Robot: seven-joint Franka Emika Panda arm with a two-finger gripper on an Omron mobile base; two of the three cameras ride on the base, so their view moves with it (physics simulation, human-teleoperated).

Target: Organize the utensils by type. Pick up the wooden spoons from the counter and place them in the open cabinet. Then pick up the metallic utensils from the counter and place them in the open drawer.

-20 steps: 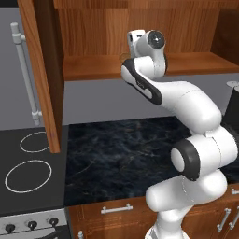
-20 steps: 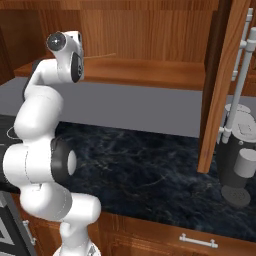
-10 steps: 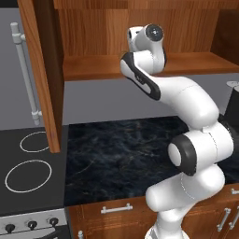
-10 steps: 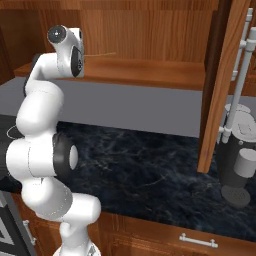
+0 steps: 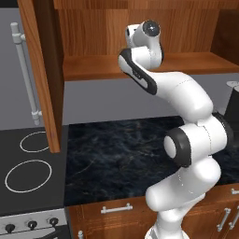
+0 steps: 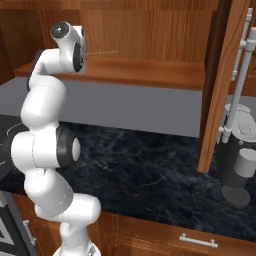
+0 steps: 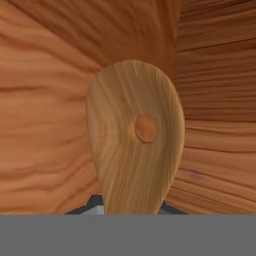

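Note:
A wooden spoon [image 7: 135, 145] fills the hand view, its oval bowl upright against the brown wood of the open cabinet's inside. It rises from between the fingers of my gripper [image 7: 131, 211], which is shut on its handle. From the right base view the spoon [image 6: 103, 51] is a thin pale stick poking from the hand [image 6: 75, 47] over the cabinet shelf [image 6: 150, 70]. In the left base view the white hand [image 5: 144, 37] sits at shelf height, hiding the fingers and the spoon.
The cabinet's open door [image 5: 42, 70] hangs left of the arm; from the other side the second door [image 6: 222, 85] hangs to its right. Below lies the dark marble counter [image 5: 116, 154], with a stove [image 5: 28, 172] at left and a dark appliance [image 6: 240, 160] at right.
The hand has risen a little with the spoon, staying in front of the cabinet shelf. The grip has not changed.

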